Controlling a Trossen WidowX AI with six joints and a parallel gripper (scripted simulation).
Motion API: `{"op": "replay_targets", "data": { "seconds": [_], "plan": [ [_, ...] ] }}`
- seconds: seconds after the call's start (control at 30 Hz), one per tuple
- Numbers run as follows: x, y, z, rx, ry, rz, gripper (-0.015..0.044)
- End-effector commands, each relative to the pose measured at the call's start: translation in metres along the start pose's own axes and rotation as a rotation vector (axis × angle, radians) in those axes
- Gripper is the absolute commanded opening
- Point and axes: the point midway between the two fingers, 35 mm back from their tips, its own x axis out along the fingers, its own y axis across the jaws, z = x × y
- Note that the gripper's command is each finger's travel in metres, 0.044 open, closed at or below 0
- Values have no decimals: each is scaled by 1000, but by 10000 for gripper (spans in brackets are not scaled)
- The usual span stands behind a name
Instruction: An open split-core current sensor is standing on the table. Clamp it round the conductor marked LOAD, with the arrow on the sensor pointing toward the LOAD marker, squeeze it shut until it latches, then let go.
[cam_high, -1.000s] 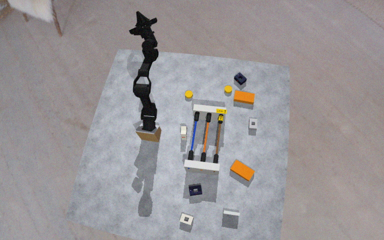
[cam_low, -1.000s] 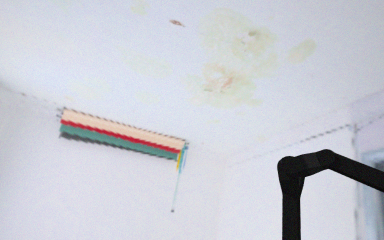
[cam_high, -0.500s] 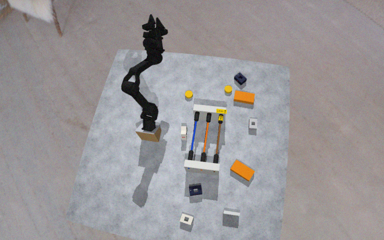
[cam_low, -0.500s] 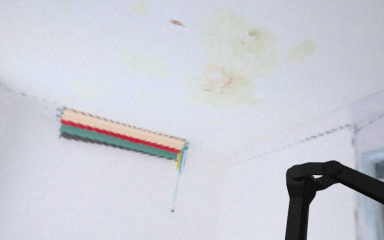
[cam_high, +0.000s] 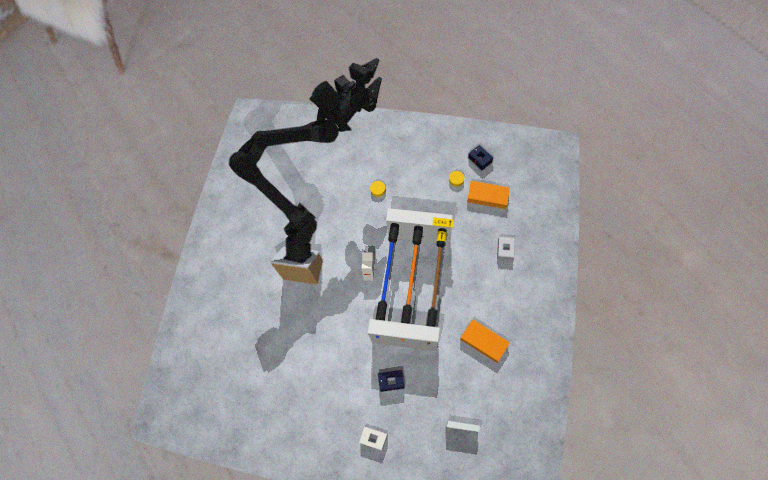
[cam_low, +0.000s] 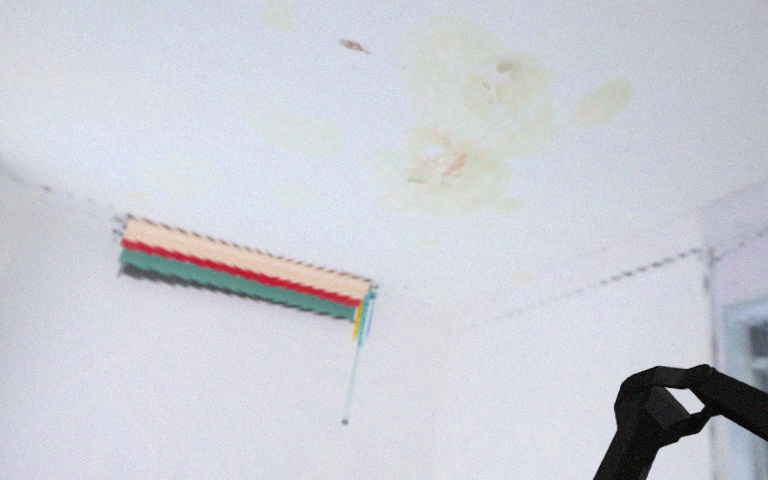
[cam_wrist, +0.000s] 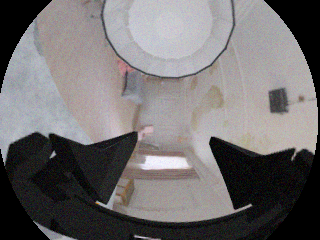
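The sensor (cam_high: 367, 267) is a small whitish piece with a red mark and a dark part at its back. It stands left of the conductor rack; its arrow's direction and how far its jaw is open are too small to tell. The LOAD conductor (cam_high: 437, 277) is the brown one, rightmost of three, with a yellow arrow marker (cam_high: 441, 236) at its far end and a yellow LOAD label (cam_high: 442, 222) on the rack's far bar. Nothing is round it. My gripper (cam_high: 378, 70) (cam_wrist: 175, 138) is open and empty, raised over the table's far edge, well away from sensor and rack.
The rack has white end bars (cam_high: 403, 331); blue (cam_high: 387, 271) and orange (cam_high: 412, 274) conductors lie between sensor and LOAD conductor. Yellow discs (cam_high: 377, 188) (cam_high: 456, 178), orange blocks (cam_high: 488, 194) (cam_high: 484, 340), dark blocks (cam_high: 480, 157) (cam_high: 390, 380) and white blocks (cam_high: 373, 438) (cam_high: 505, 247) surround it.
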Motion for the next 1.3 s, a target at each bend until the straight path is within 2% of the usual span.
{"op": "replay_targets", "data": {
  "seconds": [0.0, 0.27, 0.53, 0.6, 0.87, 0.93, 1.1, 1.27],
  "plan": [
    [-16, 10, -67, 100, 243, 11, 440],
    [-84, -1, -182, 303, 699, -143, 440],
    [-194, -30, -258, 491, 1082, -503, 440],
    [-205, -32, -262, 505, 1109, -543, 440],
    [-205, -32, -262, 505, 1109, -543, 440],
    [-206, -26, -270, 526, 1151, -497, 440],
    [-217, 23, -315, 731, 1404, -172, 440],
    [-232, 68, -334, 1044, 1555, 120, 440]
  ]
}}
